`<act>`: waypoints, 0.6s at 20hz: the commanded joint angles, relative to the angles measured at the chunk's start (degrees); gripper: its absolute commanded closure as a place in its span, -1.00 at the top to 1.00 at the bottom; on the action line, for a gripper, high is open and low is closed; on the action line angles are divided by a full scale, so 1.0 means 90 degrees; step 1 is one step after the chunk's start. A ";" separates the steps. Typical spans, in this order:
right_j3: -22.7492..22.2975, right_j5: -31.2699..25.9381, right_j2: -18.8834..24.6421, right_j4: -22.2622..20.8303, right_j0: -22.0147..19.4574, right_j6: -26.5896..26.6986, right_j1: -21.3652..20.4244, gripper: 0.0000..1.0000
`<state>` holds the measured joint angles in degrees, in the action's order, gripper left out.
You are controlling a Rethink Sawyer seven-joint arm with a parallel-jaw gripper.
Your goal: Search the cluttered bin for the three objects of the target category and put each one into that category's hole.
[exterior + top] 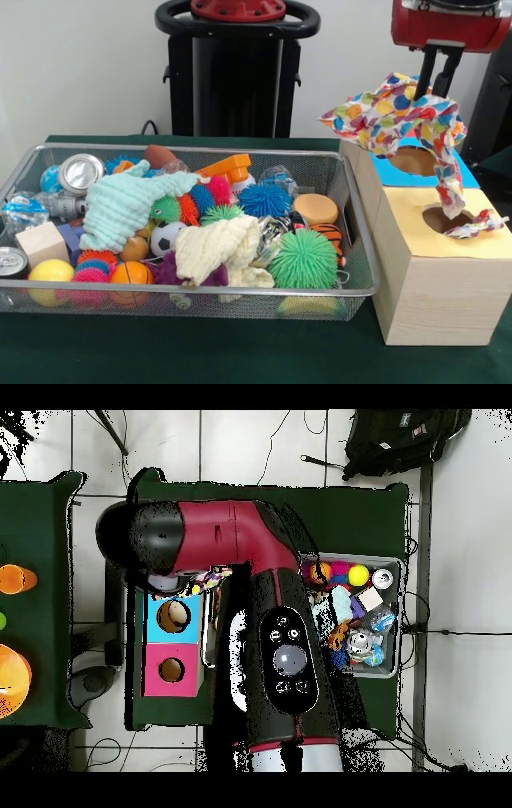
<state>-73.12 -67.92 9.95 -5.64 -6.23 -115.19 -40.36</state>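
Note:
My gripper (434, 83) hangs at the top right, shut on a colourful patterned cloth (398, 112) whose folds hide the fingertips. The cloth spreads above the wooden box (432, 296), and its tail droops to the round hole in the yellow panel (436, 219). Another bit of the same cloth (478, 225) pokes out at that hole's right edge. Behind it is a hole in a blue panel (414, 161). In the overhead view the arm covers the gripper; only a bit of the patterned cloth (208, 580) shows beside the blue-panel hole (173, 616). A mint cloth (128, 204) and a cream cloth (216, 248) lie in the wire bin (356, 240).
The bin is packed with spiky balls, small sports balls, cans, a wooden block (40, 242) and an orange toy (228, 168). The overhead view also shows a pink panel with a hole (171, 670) and the bin's far end (398, 616). The box stands right against the bin.

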 commanded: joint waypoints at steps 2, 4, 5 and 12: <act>-0.0208 0.0510 0.0041 -0.0336 0.0049 -0.0345 0.0529 -1.00; -0.0130 0.0505 0.0019 -0.0383 0.0056 -0.0324 0.0575 -1.00; -0.0102 0.0517 0.0019 -0.0387 0.0045 -0.0312 0.0608 -1.00; 0.0138 0.0581 -0.0023 -0.0463 0.0107 -0.0388 0.0857 -1.00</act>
<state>-72.39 -67.48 9.92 -6.37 -5.32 -115.19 -36.75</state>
